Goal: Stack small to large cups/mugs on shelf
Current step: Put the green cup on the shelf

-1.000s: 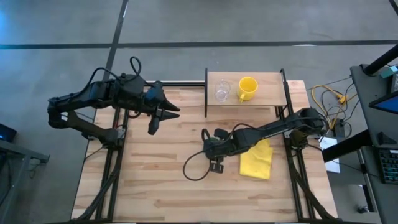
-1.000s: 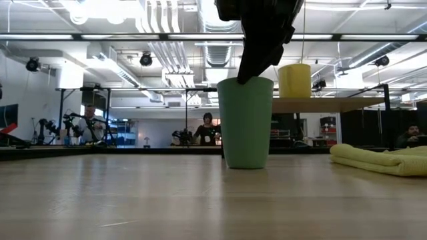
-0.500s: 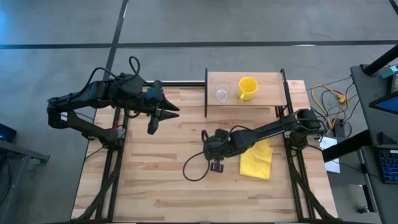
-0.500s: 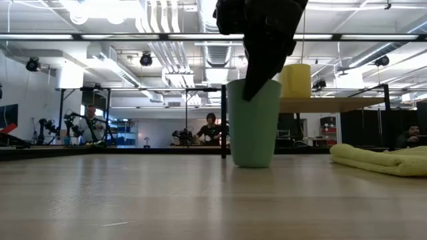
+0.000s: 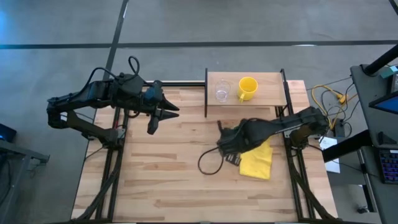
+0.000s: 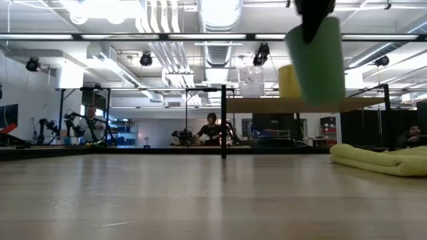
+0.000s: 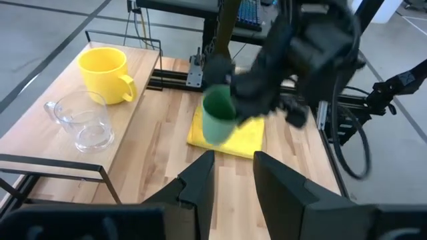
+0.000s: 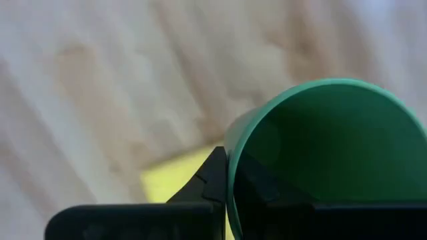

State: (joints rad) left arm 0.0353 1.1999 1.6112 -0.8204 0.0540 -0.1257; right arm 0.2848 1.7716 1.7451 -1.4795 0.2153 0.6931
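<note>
The green tapered cup (image 6: 315,61) hangs in the air, tilted, in my right gripper (image 6: 312,12). It also shows in the left wrist view (image 7: 217,115) and, by its mouth, in the right wrist view (image 8: 320,153). In the high view my right gripper (image 5: 231,142) hides it, above the table's middle near the yellow cloth (image 5: 257,160). The clear cup (image 5: 222,91) and the yellow mug (image 5: 247,88) stand upright on the shelf (image 5: 273,84). My left gripper (image 5: 158,115) waits open over the table's far left part. My right gripper is shut on the green cup's rim (image 8: 230,153), one finger inside the cup and one outside. The fingers come from above. The cup is lifted clear of the table and hangs tilted below them.
The yellow cloth (image 6: 380,160) lies folded on the table's right part, below the held cup. A black cable loop (image 5: 208,163) hangs from the right arm over the table's middle. The shelf's black uprights (image 5: 206,93) stand at its sides. Bare wood lies toward the near edge.
My right gripper has risen and moved toward the table's right edge, taking the green cup with it. The cup stood on the table a second ago; now it is lifted clear and tilted, at about the shelf board's height.
</note>
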